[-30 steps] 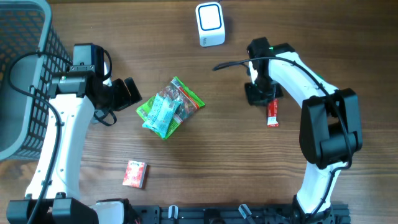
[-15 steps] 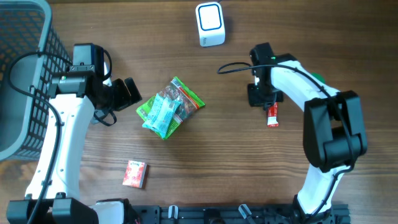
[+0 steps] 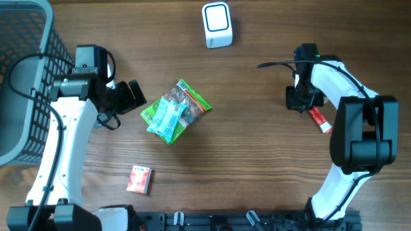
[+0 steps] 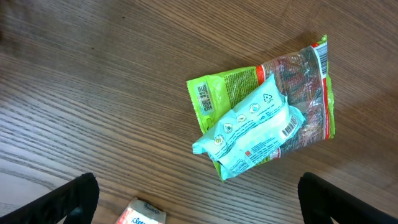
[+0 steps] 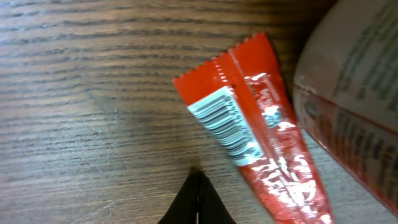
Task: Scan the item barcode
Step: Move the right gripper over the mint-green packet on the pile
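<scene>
Sliding toward 3 o'clock, right gripper [image 3: 299, 101], shut and empty, drags red foil sachet [image 3: 319, 120] across bare table; left gripper [image 3: 135, 95] gapes.

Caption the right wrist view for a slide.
Shut right end effector beside a red sachet, barcode facing up, on the wooden table.

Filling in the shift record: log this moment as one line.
left gripper: open, near green bag | right gripper: shut, beside red sachet, barcode up | scanner: not reached
</scene>
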`<state>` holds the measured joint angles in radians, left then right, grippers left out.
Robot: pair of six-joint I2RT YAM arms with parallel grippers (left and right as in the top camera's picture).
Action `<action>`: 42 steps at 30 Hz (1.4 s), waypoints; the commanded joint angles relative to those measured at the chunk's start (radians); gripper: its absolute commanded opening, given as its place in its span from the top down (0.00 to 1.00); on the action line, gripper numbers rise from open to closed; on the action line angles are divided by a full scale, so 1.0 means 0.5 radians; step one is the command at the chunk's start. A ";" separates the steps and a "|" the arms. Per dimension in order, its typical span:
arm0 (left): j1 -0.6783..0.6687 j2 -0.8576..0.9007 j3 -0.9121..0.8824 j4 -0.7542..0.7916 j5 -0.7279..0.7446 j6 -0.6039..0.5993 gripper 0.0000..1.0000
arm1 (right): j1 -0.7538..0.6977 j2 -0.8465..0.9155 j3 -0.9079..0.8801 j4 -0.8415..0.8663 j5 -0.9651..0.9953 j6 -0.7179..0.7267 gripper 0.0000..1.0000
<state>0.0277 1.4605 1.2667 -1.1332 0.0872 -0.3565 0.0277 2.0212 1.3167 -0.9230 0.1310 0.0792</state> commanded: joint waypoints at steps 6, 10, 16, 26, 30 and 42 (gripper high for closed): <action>0.007 0.002 -0.002 -0.001 0.016 0.024 0.00 | 0.104 0.095 -0.053 0.060 -0.956 -0.105 0.96; 0.007 0.002 -0.002 0.000 0.017 0.024 0.00 | 0.253 0.085 -0.053 0.155 -1.195 -0.098 0.96; 0.007 0.002 -0.002 0.000 0.017 0.024 0.00 | 0.597 0.085 -0.053 0.381 -1.373 0.098 0.94; 0.007 0.002 -0.002 -0.001 0.016 0.024 0.00 | 1.068 -0.134 -0.053 0.809 -1.515 0.533 0.82; 0.007 0.002 -0.002 0.000 0.017 0.024 0.00 | 1.189 -0.227 -0.053 1.020 -1.431 0.722 0.68; 0.007 0.002 -0.002 -0.001 0.017 0.024 0.00 | 1.291 -0.189 -0.064 1.141 -0.854 1.061 0.34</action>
<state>0.0277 1.4605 1.2667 -1.1336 0.0872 -0.3565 0.6788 1.9182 1.2888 -0.3630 -0.4042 0.5404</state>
